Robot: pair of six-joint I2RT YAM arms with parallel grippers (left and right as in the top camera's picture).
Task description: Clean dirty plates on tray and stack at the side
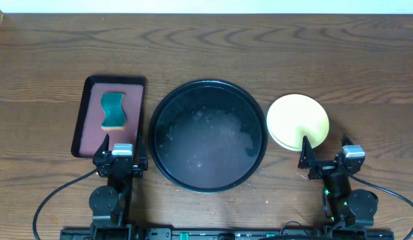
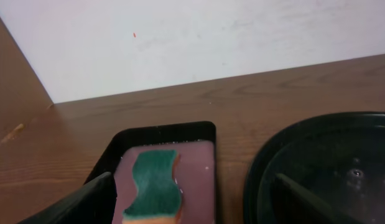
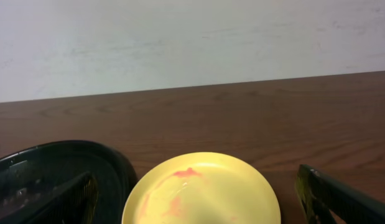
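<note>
Two trays, one plate stack, both grippers open

Table (image 1: 259, 53): brown wood grain, pale wall along its 12 o'clock edge.

Black tray (image 1: 153, 137): round, raised rim, flat at the table's centre. It holds a wet sheen with pale sudsy patches, thickest toward its 3 o'clock side.

Red tray (image 1: 89, 133): rectangular, at 9 o'clock of the black tray, just beside it. Long axis runs 12 to 6.

Plate stack (image 1: 297, 121): at 3 o'clock of the black tray, hard by its rim; contact cannot be told. Lies flat, face up; being round, it has no long axis. Yellow plate (image 3: 201, 190) is on top, with red smears on its face in the right wrist view. A paler rim peeks out beneath at 7 o'clock; how many lie under it cannot be told.

Left gripper (image 1: 121, 155): at 6 o'clock of the red tray, jaws spread wide, holding nothing.

Right gripper (image 1: 325, 151): at 5 o'clock of the stack, jaws spread wide, holding nothing.

Sponge (image 1: 113, 111): green face up, waisted shape, inside the red tray toward 12 o'clock, long axis 12 to 6.
</note>
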